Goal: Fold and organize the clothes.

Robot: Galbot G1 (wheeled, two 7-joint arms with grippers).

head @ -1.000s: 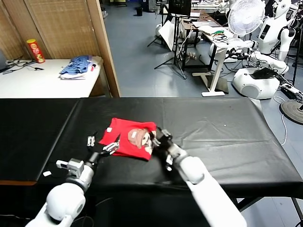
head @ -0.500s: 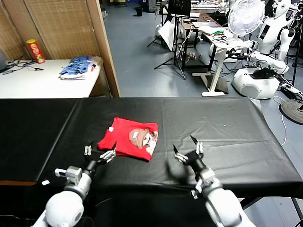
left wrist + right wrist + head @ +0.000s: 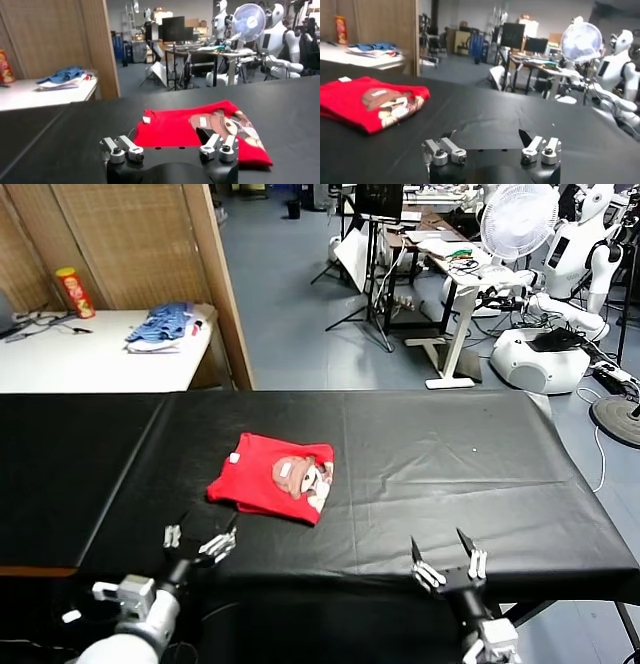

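Note:
The clothes (image 3: 272, 477), a bright red T-shirt, lie folded into a small rectangle on the black table (image 3: 480, 454), cartoon print facing up. They also show in the left wrist view as the clothes (image 3: 190, 127) and in the right wrist view as the clothes (image 3: 367, 100). My left gripper (image 3: 200, 539) is open at the table's front edge, just short of the shirt, holding nothing. At the front edge farther right, my right gripper (image 3: 447, 556) stands open and empty, well away from the shirt. The same open jaws appear as left gripper (image 3: 170, 137) and right gripper (image 3: 487, 135).
A white side table (image 3: 90, 359) at the back left holds a blue striped clothes pile (image 3: 160, 324) and a red can (image 3: 73, 292). A wooden partition (image 3: 220, 284) stands beside it. Desks, a fan (image 3: 520, 219) and other robots fill the room behind.
Both grippers have drawn back from the folded shirt toward the front edge. The right one let go of the shirt's right side, opened and moved off to the right.

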